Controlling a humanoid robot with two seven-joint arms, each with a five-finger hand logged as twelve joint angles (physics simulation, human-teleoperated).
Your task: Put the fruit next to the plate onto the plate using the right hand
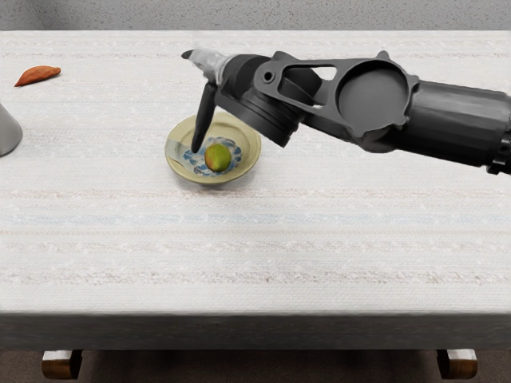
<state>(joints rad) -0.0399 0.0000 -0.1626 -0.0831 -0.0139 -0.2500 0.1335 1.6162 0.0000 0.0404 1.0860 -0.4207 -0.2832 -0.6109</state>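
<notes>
The near part of the worktop is bare. Further in, left of centre, sits the plate, shallow and pale green with a blue pattern. The fruit, green going orange, lies on the plate's middle, so the placing looks done.

Just left of the fruit, one dark finger points steeply down into the plate; I cannot tell whether its tip touches the fruit or the plate. Above it is the right hand, spread and pinching nothing, with another digit sticking out up and to the left. Its arm comes in from the right edge, well above the worktop.

The risk lies in pulling away. The fruit is rounded and the plate shallow, so if the finger drags sideways to the right it would probably nudge the fruit, which could roll over the rim. A tip pressing on the plate could also tilt or slide it. A straight lift seems safest.

At the far left lie an orange thing and a grey object, well apart from the plate.
</notes>
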